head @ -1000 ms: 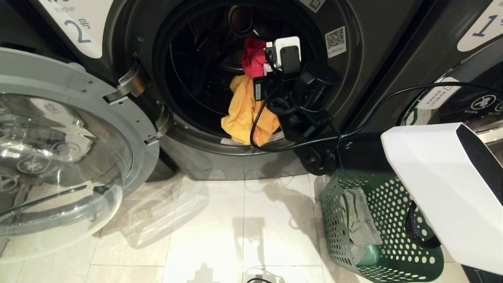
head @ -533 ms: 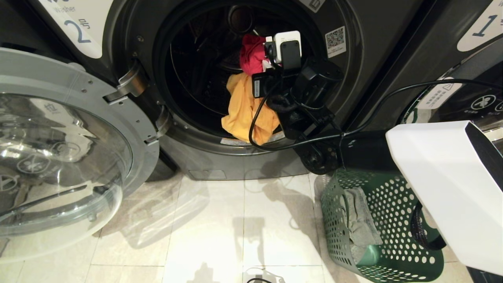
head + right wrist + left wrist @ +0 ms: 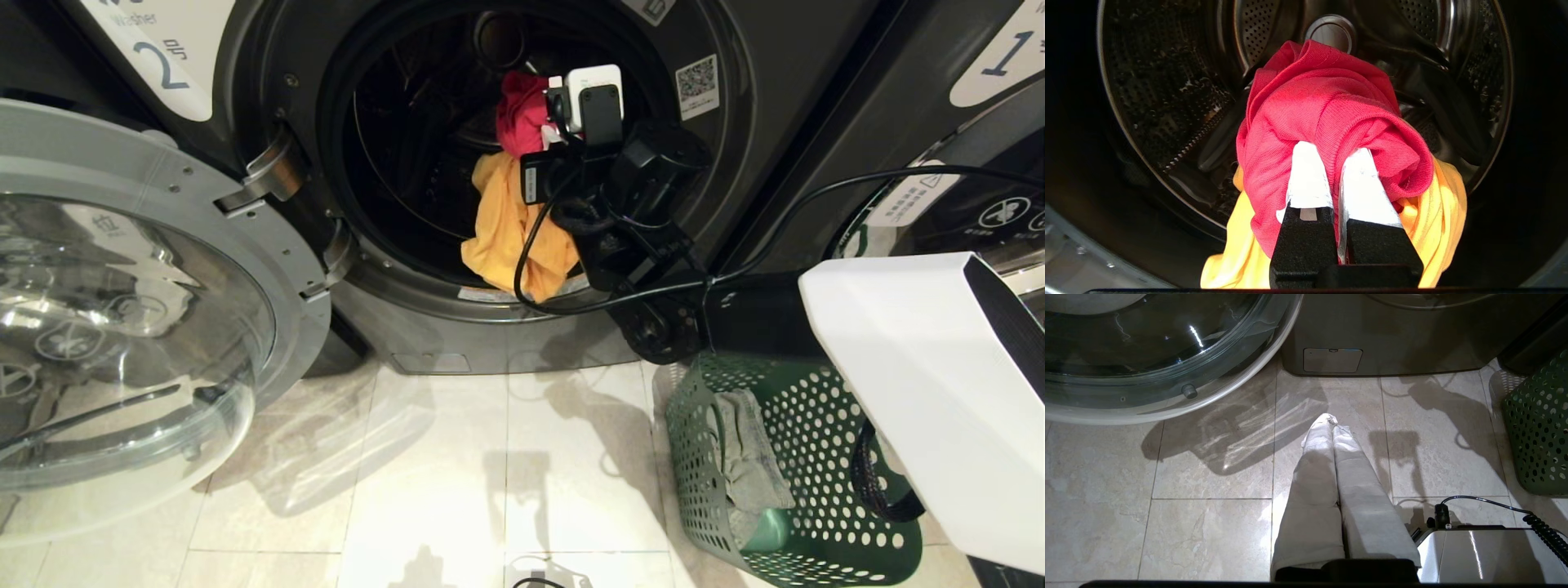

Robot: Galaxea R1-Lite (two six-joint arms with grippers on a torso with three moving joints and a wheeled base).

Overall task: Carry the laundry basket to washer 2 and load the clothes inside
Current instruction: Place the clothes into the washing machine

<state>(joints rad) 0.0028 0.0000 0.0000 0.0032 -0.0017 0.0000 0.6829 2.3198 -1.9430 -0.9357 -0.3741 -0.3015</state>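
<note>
Right gripper (image 3: 1331, 161) is pinched nearly closed on my red garment (image 3: 1327, 110), a ribbed knit bunched into a rounded wad over both white fingertips (image 3: 1306, 179). A yellow garment (image 3: 1437, 212), smooth thin fabric, hangs under the red one; I can't tell if the jaws catch it too. In the head view my right gripper (image 3: 549, 122) sits at the mouth of washer 2 (image 3: 269, 65), with the red garment (image 3: 518, 114) just ahead of it inside the opening and the yellow garment (image 3: 506, 229) drooping below it over the lower door lip.

Beyond the fingers is the drum (image 3: 1167, 90): dark perforated metal, round, with raised paddles; I see no other clothes in it. Washer 2 door (image 3: 122, 310), round clear glass in a grey rim, is swung open well off to the gripper's left.

Laundry basket (image 3: 800, 474) stands on the tiled floor (image 3: 457, 474) below and to the right of the gripper, behind the arm. It is dark green plastic with walls full of round holes. A grey-green cloth (image 3: 747, 457) lies against its inner wall.

Left gripper (image 3: 1333, 428) is parked low over the floor, fingers pressed together, holding nothing. Pale glossy tiles lie under it, with the laundry basket (image 3: 1539, 428) off to one side.
</note>
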